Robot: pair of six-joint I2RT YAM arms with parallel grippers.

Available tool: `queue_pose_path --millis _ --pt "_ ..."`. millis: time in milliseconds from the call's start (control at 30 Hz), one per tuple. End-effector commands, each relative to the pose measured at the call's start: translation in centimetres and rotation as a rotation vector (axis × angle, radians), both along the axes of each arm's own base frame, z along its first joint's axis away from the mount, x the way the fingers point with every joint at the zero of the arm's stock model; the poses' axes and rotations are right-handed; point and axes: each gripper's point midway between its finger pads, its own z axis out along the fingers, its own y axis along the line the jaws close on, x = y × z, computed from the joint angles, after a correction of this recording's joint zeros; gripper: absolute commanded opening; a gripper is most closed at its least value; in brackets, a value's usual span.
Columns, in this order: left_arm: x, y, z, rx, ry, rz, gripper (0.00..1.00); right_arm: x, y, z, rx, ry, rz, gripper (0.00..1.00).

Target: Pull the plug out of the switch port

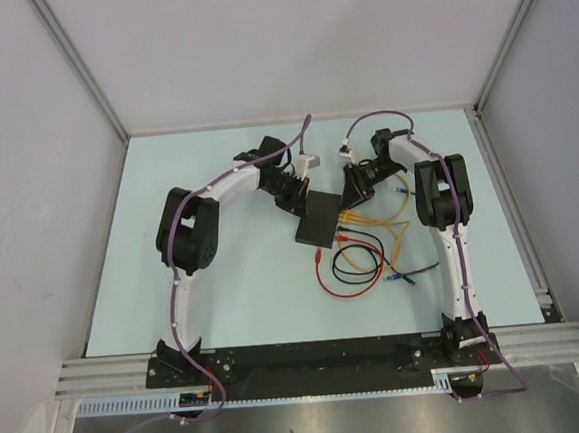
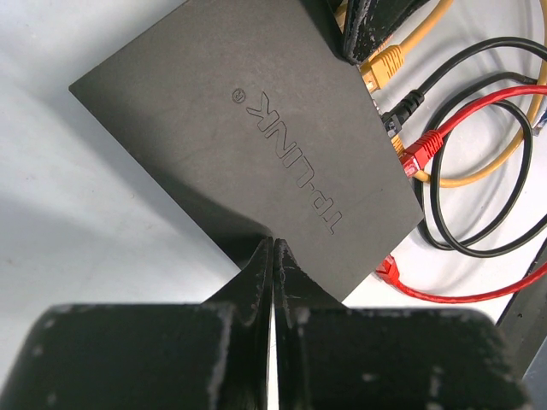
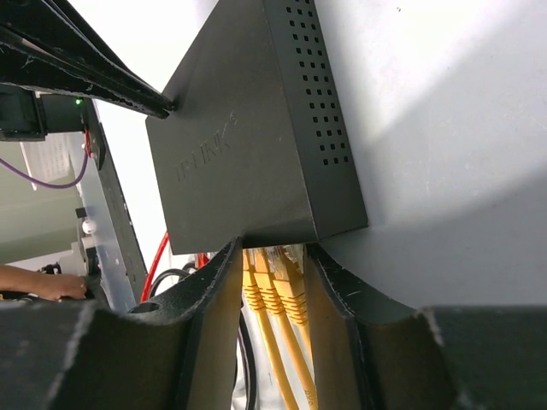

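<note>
Switch (image 1: 319, 222) lying flat near the middle of the table (image 1: 226, 302), with an end effector at each end.

Left end effector (image 2: 273, 248) has its fingers pressed together with only a hairline between them, and its tips rest on the switch's top face at the edge away from the ports. Right end effector (image 3: 273, 286) is at the port edge, jaws moderately apart, with three yellow plugs (image 3: 275, 295) seated in the switch between them. The fingers (image 3: 329, 286) run close along the outer plugs, but whether they press on them cannot be told. The left wrist view also shows a black plug (image 2: 402, 111) and a red plug (image 2: 420, 154) in neighbouring ports, and a loose red plug (image 2: 389, 269) just beside the switch's corner. Yellow, red and black cables (image 1: 373, 255) loop over the table on the near right side of the switch.
</note>
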Motion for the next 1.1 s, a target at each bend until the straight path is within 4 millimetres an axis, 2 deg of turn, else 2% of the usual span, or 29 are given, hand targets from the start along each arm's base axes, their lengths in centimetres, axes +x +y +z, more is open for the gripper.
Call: queue_pose_path --millis 0,367,833,867,967,1067 --pt "0.5 0.2 -1.2 0.052 -0.031 -0.006 0.01 0.5 -2.4 -3.4 -0.082 0.001 -0.013 0.42" --pt "0.4 0.2 -1.4 0.058 -0.032 -0.008 0.01 0.3 -2.8 -3.7 -0.089 -0.009 0.010 0.41" --pt "0.4 0.2 -1.5 0.062 -0.034 -0.011 0.01 0.0 -1.6 -5.1 -0.187 -0.009 0.038 0.37" --pt "0.5 0.3 -1.5 0.063 -0.035 -0.009 0.01 -0.7 -1.4 -5.2 -0.202 0.015 0.056 0.36" --pt "0.5 0.3 -1.4 0.062 -0.037 -0.010 0.01 -0.4 -1.3 -5.7 -0.220 0.015 0.063 0.34" --pt "0.4 0.2 -1.6 0.065 -0.034 -0.010 0.01 -0.5 -1.2 -5.7 -0.223 0.011 0.074 0.26"
